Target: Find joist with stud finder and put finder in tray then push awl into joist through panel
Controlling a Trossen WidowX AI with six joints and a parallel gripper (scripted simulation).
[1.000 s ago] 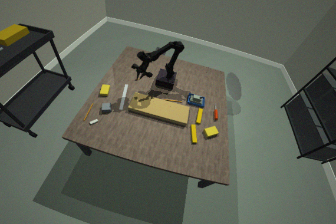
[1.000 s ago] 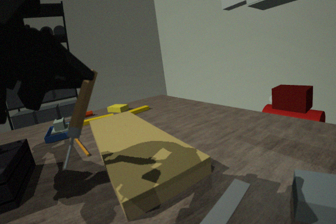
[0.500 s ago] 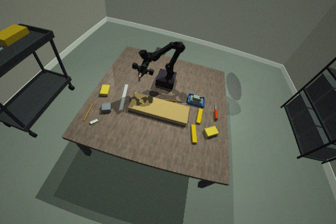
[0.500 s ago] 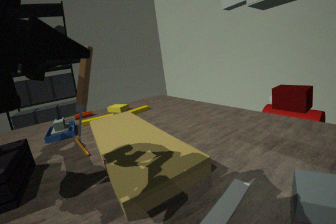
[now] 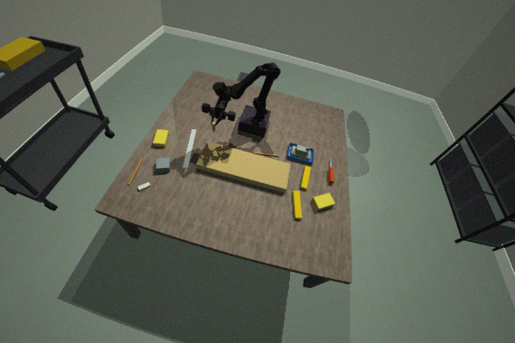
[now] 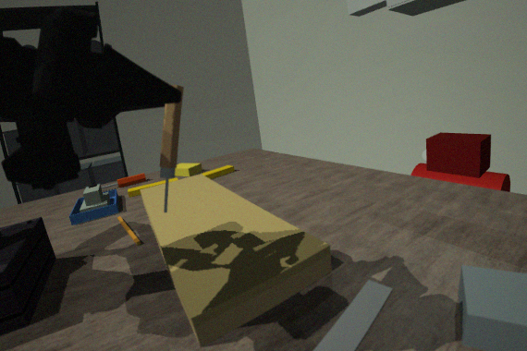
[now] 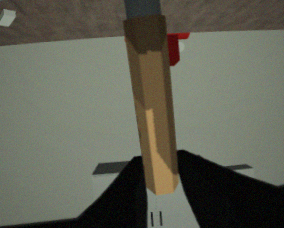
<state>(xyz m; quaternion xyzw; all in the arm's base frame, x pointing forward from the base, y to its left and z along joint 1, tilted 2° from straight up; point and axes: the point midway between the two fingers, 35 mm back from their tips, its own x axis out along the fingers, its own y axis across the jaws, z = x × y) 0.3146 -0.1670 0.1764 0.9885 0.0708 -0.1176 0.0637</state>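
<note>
A black robotic arm's tool (image 5: 216, 118) (image 6: 177, 95) (image 7: 159, 161) pinches the awl by the top of its brown wooden handle (image 5: 214, 123) (image 6: 170, 133) (image 7: 155, 110), the thin grey metal spike (image 6: 165, 195) pointing down, with a slight lean in the exterior view. In the view from above, the awl hangs to the left of the arm's black base (image 5: 254, 121) (image 6: 23, 272), apart from the pale yellow floor panel (image 5: 253, 171) (image 6: 199, 207), a long slab lying on the brown wooden surface (image 5: 217, 220) (image 6: 416, 216). The arm's shadow falls across the panel's left end.

The grey-green stud finder (image 5: 302, 152) (image 6: 93, 196) sits in the blue tray (image 5: 289, 156) (image 6: 94, 213) to the right of the base, so the search and the put-away appear finished. The step in hand seems to be carrying the awl toward the panel for the single punch.

The next move calls for bringing the spike over the joist line, which no mark in view gives away, and standing it fully upright before a straight downward push. A tilted spike could skid or twist in the grip, and a touch in the wrong spot could leave a stray hole.
</note>
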